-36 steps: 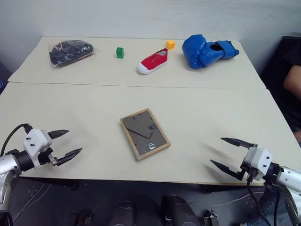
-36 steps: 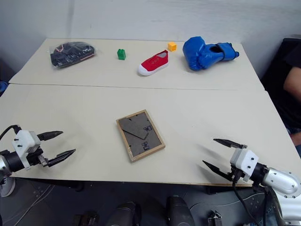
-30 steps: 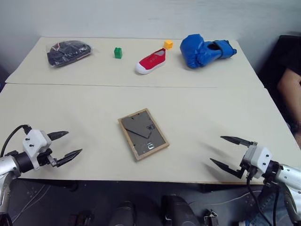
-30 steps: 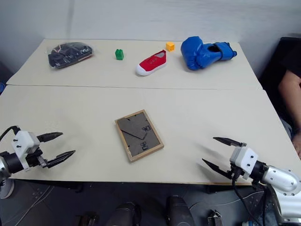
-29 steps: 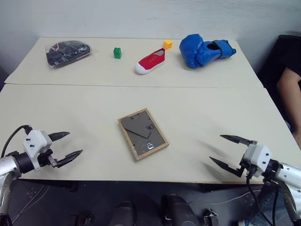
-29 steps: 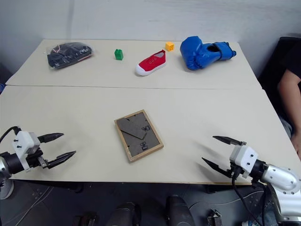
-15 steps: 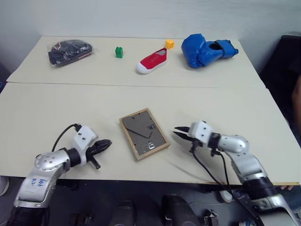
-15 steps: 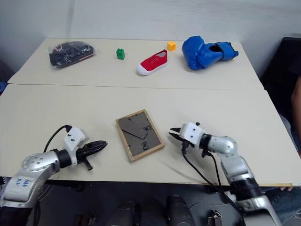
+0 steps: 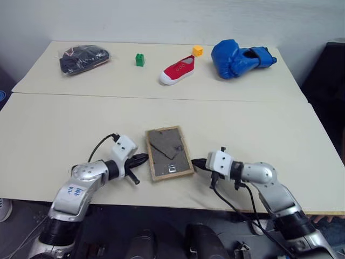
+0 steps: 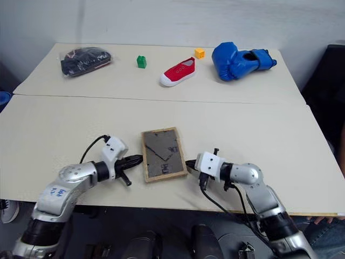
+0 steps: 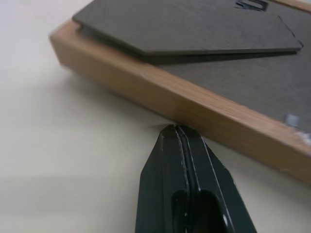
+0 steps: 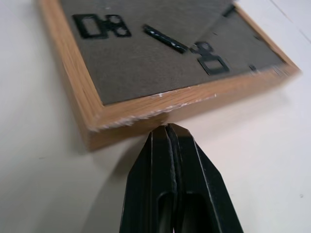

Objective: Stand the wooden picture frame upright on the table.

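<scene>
Pincers are bracketing the wooden picture frame, which is lying face down near the front edge of the table, its dark backboard and folded easel stand facing up. The left gripper is resting with its two black fingers pressed together, empty, its tip at the frame's left long edge; the right gripper is likewise closed on nothing, its tip at the lower right corner. In the wrist views each closed tip is sitting right against the light wood border, touching it or just short of it. The step in hand looks like a two-sided squeeze and pry, with the frame not yet lifted. The next move probably calls for both tips pressing inward together and tipping one edge off the table, keeping pressure even so the frame is not skating away, then swinging the easel out. Compared with a second ago, both arms have swung in from the table's outer front corners, their fingers have gone from spread wide to closed, and the frame is sitting turned straighter than before
</scene>
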{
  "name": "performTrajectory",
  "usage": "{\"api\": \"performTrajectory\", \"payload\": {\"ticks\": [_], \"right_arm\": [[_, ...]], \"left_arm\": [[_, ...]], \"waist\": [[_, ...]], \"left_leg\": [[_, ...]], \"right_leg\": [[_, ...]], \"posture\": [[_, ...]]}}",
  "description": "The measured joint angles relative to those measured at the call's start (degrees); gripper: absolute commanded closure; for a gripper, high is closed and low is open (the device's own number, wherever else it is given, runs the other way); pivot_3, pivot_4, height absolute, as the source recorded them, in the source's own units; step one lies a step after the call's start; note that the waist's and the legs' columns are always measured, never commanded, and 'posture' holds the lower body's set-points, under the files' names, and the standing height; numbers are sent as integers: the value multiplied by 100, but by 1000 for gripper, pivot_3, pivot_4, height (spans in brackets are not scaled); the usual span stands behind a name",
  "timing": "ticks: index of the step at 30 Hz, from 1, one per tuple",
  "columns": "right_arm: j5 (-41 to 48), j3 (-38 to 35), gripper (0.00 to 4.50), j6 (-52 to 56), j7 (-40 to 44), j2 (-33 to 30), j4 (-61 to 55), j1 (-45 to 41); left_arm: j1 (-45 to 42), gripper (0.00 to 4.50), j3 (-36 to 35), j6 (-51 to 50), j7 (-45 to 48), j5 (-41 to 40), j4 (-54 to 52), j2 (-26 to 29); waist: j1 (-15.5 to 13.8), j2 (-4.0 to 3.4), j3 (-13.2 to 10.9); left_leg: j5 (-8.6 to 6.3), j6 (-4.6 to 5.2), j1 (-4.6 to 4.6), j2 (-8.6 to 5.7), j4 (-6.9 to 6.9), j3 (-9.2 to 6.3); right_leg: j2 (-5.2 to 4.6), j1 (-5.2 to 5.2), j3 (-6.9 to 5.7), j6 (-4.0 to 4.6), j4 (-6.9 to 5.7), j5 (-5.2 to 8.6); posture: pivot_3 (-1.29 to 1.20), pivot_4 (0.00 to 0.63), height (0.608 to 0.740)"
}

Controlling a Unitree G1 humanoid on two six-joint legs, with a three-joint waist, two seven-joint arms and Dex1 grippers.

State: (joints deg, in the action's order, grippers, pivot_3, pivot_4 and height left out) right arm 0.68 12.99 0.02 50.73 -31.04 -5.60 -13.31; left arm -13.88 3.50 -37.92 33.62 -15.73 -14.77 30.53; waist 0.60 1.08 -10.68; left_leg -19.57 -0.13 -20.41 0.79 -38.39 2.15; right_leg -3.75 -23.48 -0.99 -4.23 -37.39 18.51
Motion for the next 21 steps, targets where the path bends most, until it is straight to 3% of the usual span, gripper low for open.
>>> {"api": "performTrajectory", "payload": {"ticks": [5,9,12,15,21], "right_arm": [[19,-28,4481,377,-131,-32,-538,445],[14,-52,4481,380,-205,-143,-595,510],[28,-220,4500,375,-173,-397,-602,528],[32,-513,4500,324,-68,-867,-493,527],[78,-673,4500,255,76,-1026,-317,429]], "left_arm": [[-349,4500,267,88,-4,136,311,-267],[-345,4500,284,156,164,134,350,-119],[-230,3982,121,109,448,-3,308,244],[-116,3074,-333,-80,889,-298,438,820],[-580,1234,-955,-2449,1523,-1715,685,1353]], "waist": [[-41,0,0],[-35,0,0],[-22,0,0],[2,0,0],[4,1,0]], "left_leg": [[0,0,0,0,-3,2],[0,-1,2,1,-3,2],[0,-1,3,3,-1,2],[3,-6,10,4,6,2],[3,-4,4,4,4,0]], "right_leg": [[3,0,2,0,-1,0],[7,0,3,0,1,0],[7,0,5,0,7,0],[9,3,5,3,25,1],[9,0,4,3,20,1]], "posture": [[0,150,740],[0,150,740],[0,150,740],[0,150,740],[0,150,740]]}}
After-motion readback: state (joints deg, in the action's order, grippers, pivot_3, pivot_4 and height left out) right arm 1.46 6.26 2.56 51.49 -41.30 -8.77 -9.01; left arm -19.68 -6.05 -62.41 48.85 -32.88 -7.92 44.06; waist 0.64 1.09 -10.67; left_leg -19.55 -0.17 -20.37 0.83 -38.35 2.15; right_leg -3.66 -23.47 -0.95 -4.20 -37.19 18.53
